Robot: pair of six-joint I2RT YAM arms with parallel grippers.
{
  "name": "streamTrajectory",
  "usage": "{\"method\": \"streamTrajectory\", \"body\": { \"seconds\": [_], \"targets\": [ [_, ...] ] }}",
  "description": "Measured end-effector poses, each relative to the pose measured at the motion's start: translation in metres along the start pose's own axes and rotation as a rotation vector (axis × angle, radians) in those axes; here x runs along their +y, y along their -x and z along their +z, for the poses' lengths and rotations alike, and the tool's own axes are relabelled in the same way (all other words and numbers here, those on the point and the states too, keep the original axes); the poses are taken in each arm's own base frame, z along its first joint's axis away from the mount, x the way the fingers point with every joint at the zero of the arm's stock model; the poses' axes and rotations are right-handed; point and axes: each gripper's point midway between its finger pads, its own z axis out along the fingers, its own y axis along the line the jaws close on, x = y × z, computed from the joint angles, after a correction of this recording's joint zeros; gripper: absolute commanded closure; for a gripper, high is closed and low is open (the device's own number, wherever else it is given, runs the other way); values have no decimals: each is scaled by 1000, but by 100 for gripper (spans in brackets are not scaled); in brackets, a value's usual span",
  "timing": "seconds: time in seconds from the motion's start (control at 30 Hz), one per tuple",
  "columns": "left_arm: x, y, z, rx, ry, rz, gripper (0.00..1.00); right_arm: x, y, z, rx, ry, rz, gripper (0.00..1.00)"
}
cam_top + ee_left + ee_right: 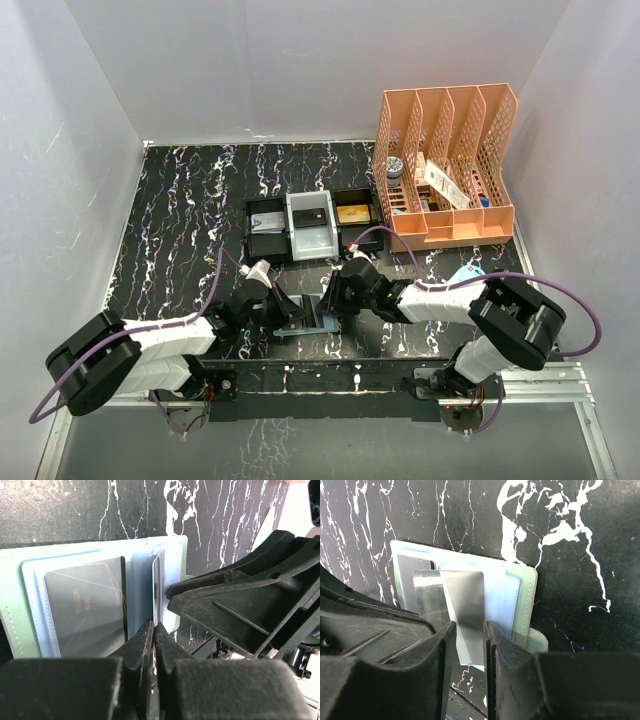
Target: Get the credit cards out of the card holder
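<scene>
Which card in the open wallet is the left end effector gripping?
The pale card standing on edge in the wallet, pinched by the left end effector; the dark grey card lies flat in its pocket, untouched.

The white-and-black jointed left arm (170, 340) and right arm (450, 295) both stretch low and inward, wrists nearly meeting. The black two-finger left gripper (152, 628) is pinched tight. The black right gripper (469, 627) points down, its jaws partly apart.
</scene>
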Motion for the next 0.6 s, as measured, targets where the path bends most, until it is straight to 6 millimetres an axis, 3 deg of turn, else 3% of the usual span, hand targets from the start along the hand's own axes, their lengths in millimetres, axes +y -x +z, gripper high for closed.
{"method": "streamTrajectory", "body": {
  "seconds": [0.37,0.6],
  "targets": [
    [3,1,-7,-6,13,26,100,0,1,-1,7,-9,-16,72],
    [7,-1,-4,7,33,40,100,4,3,-16,36,-38,-109,72]
  ]
}}
